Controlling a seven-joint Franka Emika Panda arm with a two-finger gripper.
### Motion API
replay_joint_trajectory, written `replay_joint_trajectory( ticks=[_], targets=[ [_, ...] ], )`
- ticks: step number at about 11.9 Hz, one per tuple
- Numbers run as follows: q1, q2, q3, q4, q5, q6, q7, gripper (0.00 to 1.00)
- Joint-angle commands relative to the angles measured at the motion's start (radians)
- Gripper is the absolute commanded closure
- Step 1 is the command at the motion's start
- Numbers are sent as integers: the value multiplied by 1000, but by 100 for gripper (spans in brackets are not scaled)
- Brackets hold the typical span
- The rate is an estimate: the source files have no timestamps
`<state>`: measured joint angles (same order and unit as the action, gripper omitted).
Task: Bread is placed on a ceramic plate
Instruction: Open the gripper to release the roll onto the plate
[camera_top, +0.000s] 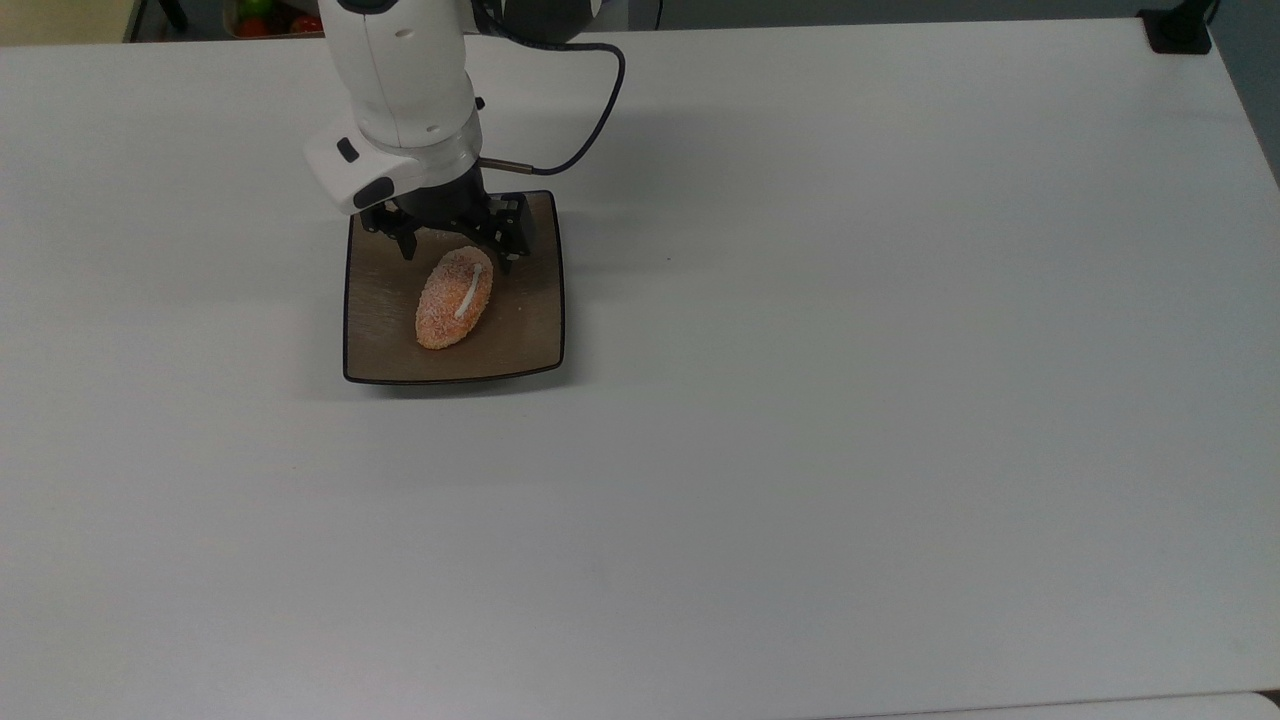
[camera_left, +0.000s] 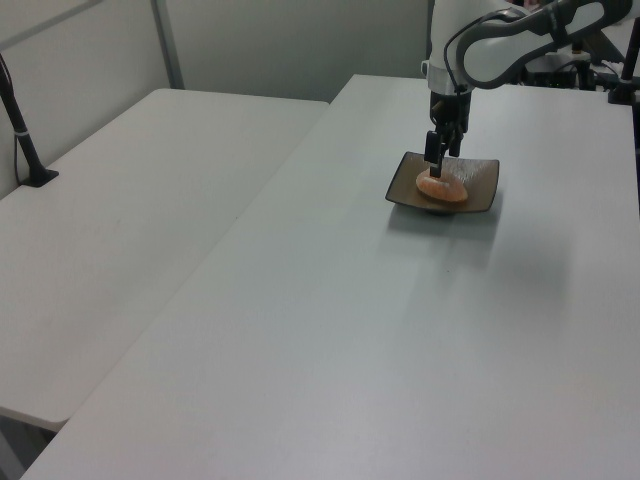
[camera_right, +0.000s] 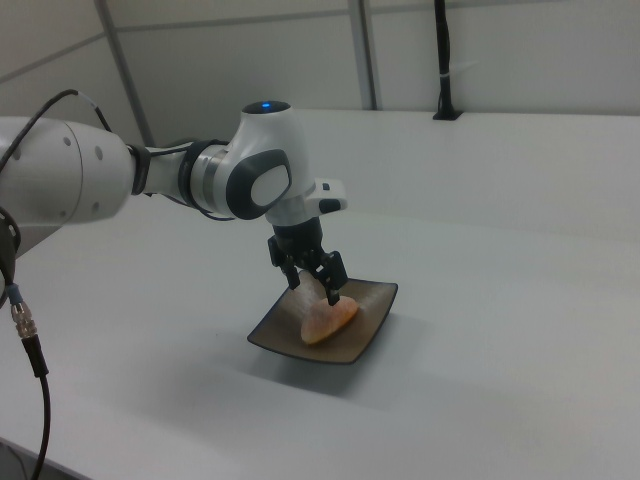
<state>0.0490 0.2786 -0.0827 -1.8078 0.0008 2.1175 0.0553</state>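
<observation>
White arm bent downward, gripper (camera_top: 458, 243) with fingers spread apart, seemingly clasping nothing.

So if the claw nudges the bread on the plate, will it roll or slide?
The bread is oval and rounded, so it may rock or roll sideways. Its grainy crust probably grips, yet the glossy plate could let it slide.

Orange-tan speckled bread (camera_top: 454, 298) with white stripe; glossy brown, dark-rimmed ceramic plate (camera_top: 530, 330).
</observation>
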Motion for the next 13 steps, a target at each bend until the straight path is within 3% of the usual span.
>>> replay_joint_trajectory(
  ticks=[1,3,6,10,13],
  targets=[
    [2,-25,4,18,-18,-16,26,0],
    [-8,-80,4,19,-16,-75,24,0],
    [-9,-139,4,103,-15,-239,24,0],
    [15,-280,12,99,-16,-436,14,0],
    [44,-309,15,102,-2,-430,14,0]
  ],
)
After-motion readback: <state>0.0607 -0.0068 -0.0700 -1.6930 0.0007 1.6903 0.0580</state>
